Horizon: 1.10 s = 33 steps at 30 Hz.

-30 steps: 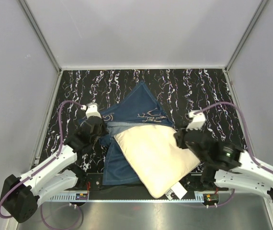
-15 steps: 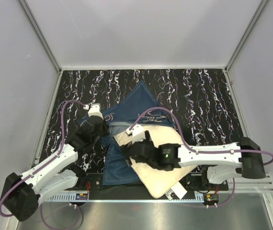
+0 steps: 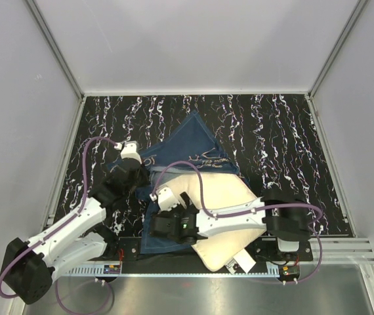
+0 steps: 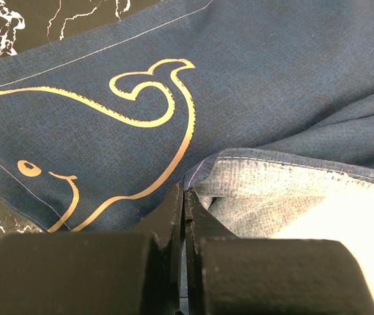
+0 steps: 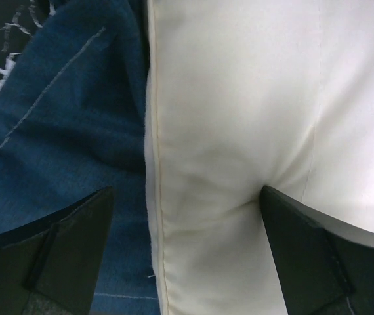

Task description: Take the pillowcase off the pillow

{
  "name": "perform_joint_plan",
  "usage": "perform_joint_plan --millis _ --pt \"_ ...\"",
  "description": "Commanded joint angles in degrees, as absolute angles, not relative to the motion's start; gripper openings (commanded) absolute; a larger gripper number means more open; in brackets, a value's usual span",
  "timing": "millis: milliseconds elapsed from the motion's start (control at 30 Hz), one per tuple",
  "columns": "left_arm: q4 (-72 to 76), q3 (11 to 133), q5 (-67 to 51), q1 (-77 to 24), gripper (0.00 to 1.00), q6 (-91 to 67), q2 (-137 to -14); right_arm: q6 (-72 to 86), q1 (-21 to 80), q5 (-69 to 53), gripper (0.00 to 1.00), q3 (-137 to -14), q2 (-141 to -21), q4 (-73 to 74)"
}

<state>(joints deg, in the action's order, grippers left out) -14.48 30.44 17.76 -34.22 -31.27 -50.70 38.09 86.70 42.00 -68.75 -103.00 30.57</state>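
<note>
Jaws of the left gripper (image 4: pixel 184 200) are found closed, with the turned-back hem of the pillowcase (image 3: pixel 187 141) pinched at their tips, beside the printed whale. Jaws of the right gripper (image 5: pixel 186 191) are found spread wide, holding nothing, and are set astride the seamed left edge of the pillow (image 3: pixel 229 197).

The pillow is seen at the near middle of the table (image 3: pixel 272 131). Most of its cream body is exposed, and its white tag (image 3: pixel 243 262) lies at the near edge. The pillowcase is spread flat and slack behind and to the left of it, partly beneath it.

Removal is judged largely accomplished. The far edge of the pillow is observed at the open mouth of the pillowcase, and whether a corner remains inside cannot be determined. Final separation of the two items is judged outstanding.
</note>
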Motion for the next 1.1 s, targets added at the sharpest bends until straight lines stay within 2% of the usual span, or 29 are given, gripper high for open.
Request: perform_joint_plan --millis 0,67,100,167,200,267,400,500,733,867,967,1067 --pt "-12.4 33.3 17.3 -34.0 0.00 -30.1 -49.1 49.6 87.4 47.5 0.92 -71.5 -107.2 40.6" --pt "-12.7 33.8 17.3 -34.0 0.00 -30.0 -49.0 54.7 87.5 48.2 0.70 -71.4 -108.5 44.3" --pt "-12.7 34.2 17.3 -34.1 0.00 -29.8 -49.0 55.9 87.4 48.4 0.52 -70.6 -108.5 44.9" --pt "-13.1 34.4 17.7 -34.0 0.00 -29.6 -48.8 58.7 87.5 48.3 0.36 -69.3 -108.2 45.8" --pt "-13.1 34.5 17.8 -34.0 0.00 -29.7 -48.7 59.8 87.5 48.3 0.16 -68.2 -108.1 46.2" --pt "-13.3 34.5 18.5 -33.9 0.00 -29.6 -48.3 61.6 87.4 47.7 0.00 -67.4 -107.6 47.4" --pt "-13.5 35.0 18.6 -32.9 0.00 -29.6 -48.5 63.6 87.4 48.2 0.00 -66.4 -104.5 50.7" --pt "-14.0 36.0 17.3 -29.5 0.00 -29.3 -49.4 66.0 87.5 51.0 0.00 -66.2 -97.1 56.4" --pt "-10.9 38.5 9.3 -15.6 0.00 -31.3 -52.5 71.7 88.1 60.4 0.00 -67.7 -70.6 73.7" --pt "-10.5 41.0 8.6 -12.3 0.00 -31.2 -55.7 76.4 88.1 64.4 0.00 -66.6 -64.0 82.3" --pt "-10.4 41.6 7.9 -9.3 0.00 -31.2 -56.4 86.4 88.1 65.5 0.00 -66.2 -62.0 90.6" --pt "-9.9 41.0 7.2 -5.2 0.00 -31.8 -57.0 89.2 88.1 65.4 0.00 -65.1 -61.0 93.2"
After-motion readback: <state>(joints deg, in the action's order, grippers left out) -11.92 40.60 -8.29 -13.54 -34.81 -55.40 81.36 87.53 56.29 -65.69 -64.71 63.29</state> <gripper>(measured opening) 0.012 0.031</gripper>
